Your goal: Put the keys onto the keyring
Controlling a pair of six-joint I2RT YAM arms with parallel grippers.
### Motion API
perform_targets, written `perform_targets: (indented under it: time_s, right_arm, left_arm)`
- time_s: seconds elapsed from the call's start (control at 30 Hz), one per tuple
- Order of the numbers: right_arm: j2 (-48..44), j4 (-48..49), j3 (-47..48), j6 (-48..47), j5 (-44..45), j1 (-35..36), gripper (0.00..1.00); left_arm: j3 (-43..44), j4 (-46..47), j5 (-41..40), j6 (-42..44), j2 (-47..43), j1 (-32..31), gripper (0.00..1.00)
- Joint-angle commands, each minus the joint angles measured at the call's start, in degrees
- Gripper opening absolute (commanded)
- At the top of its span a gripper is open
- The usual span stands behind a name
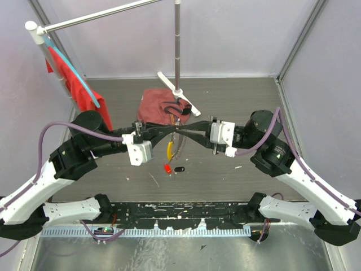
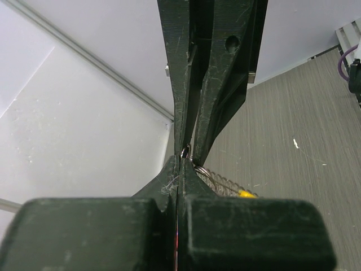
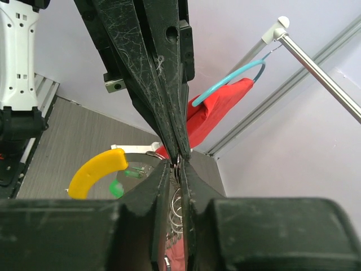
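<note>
Both arms reach in over the middle of the table (image 1: 254,169) and meet tip to tip, above its surface.

Left claw (image 1: 172,130): fingers pressed flat together with no gap in its wrist view. It grips the keyring (image 2: 220,182) at the very tips, and the coiled wire comes out just right of them.

Right claw (image 1: 183,131): fingers drawn in to a narrow slit. Loops of the coil show inside the slit in its wrist view. I cannot tell whether the tips clamp the wire or only stand around it.

Keyring: held up between the two claws, clear of the table, with its slack loops hanging below the fingertips.

Yellow key (image 1: 169,150): hangs just under the meeting point, beside the coil. I cannot tell whether it is threaded on.

Red key (image 1: 167,168) and black key (image 1: 179,169): flat on the table, just beside each other, below the yellow key and apart from the ring.

Behind the claws: a crumpled red cloth (image 1: 153,107) on the table, and the white foot of the stand (image 1: 179,90) at the cloth's right edge, pole upright.

Far left: a second red cloth (image 1: 73,84) on a teal hanger (image 1: 84,84).
</note>
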Motion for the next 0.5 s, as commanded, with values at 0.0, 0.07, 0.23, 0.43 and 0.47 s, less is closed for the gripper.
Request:
perform_targets:
  time_s: [0.0, 0.07, 0.23, 0.43, 0.47]
  right_arm:
    - [-0.35, 3.25, 1.35, 0.25, -0.67, 0.3, 0.13]
    - [-0.33, 2.76, 1.41, -0.11, -0.43, 0.3, 0.05]
    - [-0.32, 1.24, 1.96, -1.25, 0.7, 0.3, 0.01]
    - [-1.27, 1.65, 2.12, -2.17, 0.18, 0.25, 0.01]
    - [-1.42, 1.64, 2.07, -2.33, -0.02, 0.29, 0.01]
  left_arm:
    - [-0.56, 3.32, 0.75, 0.24, -0.22, -0.15, 0.0]
    - [-0.61, 3.33, 0.91, 0.33, -0.35, -0.19, 0.0]
    - [-0.95, 3.59, 1.52, 0.52, -0.7, -0.21, 0.0]
    - [-1.86, 3.44, 2.31, 0.37, -1.41, -0.17, 0.3]
    - [-1.94, 3.38, 2.28, 0.28, -1.52, -0.24, 0.32]
